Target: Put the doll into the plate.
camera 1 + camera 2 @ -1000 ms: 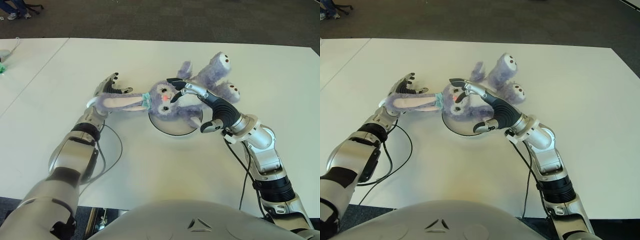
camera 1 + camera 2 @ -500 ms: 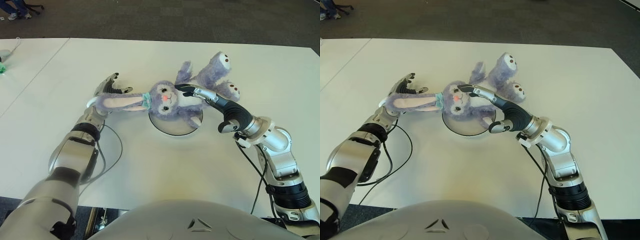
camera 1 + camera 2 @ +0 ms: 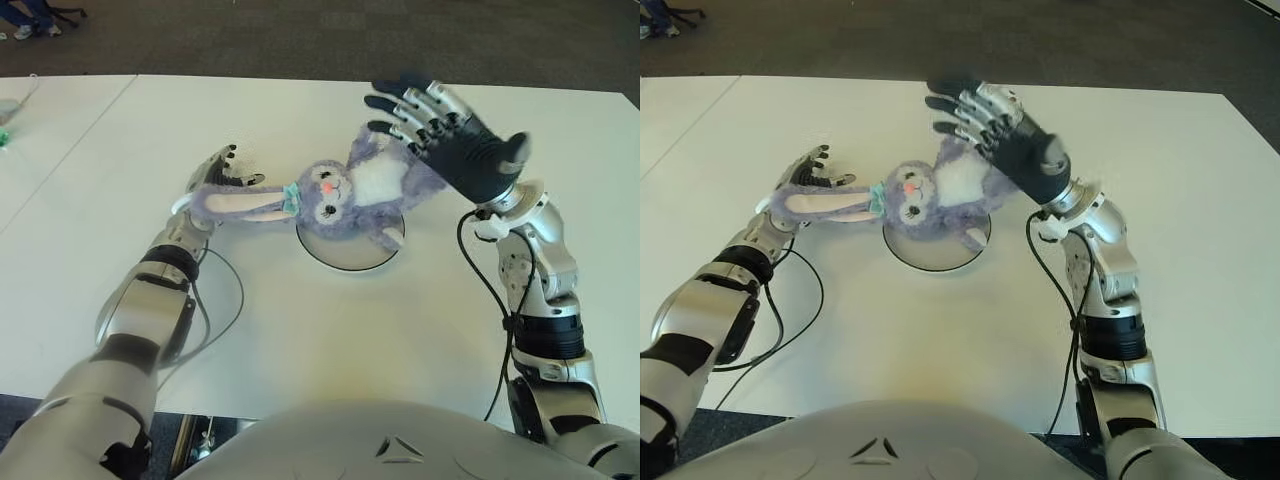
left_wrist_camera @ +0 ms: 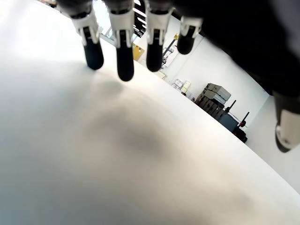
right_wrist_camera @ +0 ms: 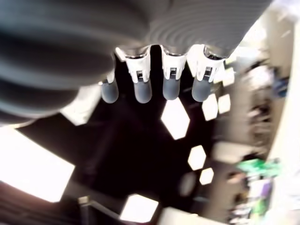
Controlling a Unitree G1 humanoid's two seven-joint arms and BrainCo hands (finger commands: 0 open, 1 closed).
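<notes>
The doll (image 3: 345, 192), a purple plush bunny, lies face up with its head and body over the white plate (image 3: 345, 256) in the middle of the table. One long ear (image 3: 245, 203) stretches left off the plate to my left hand (image 3: 220, 172). That hand is open beside the ear tip, its straight fingers (image 4: 124, 51) holding nothing. My right hand (image 3: 450, 140) is raised in the air above the doll's legs. Its fingers (image 5: 154, 86) are spread, the palm is turned upward, and it holds nothing.
The white table (image 3: 300, 340) reaches to its far edge against a dark floor. A seam (image 3: 70, 150) to a second table runs at the left. A black cable (image 3: 228, 300) loops on the table by my left forearm, and another hangs along my right arm (image 3: 490, 300).
My right hand has swung up and back, its fingers spreading. The doll has settled on the plate. My left hand has not moved.
</notes>
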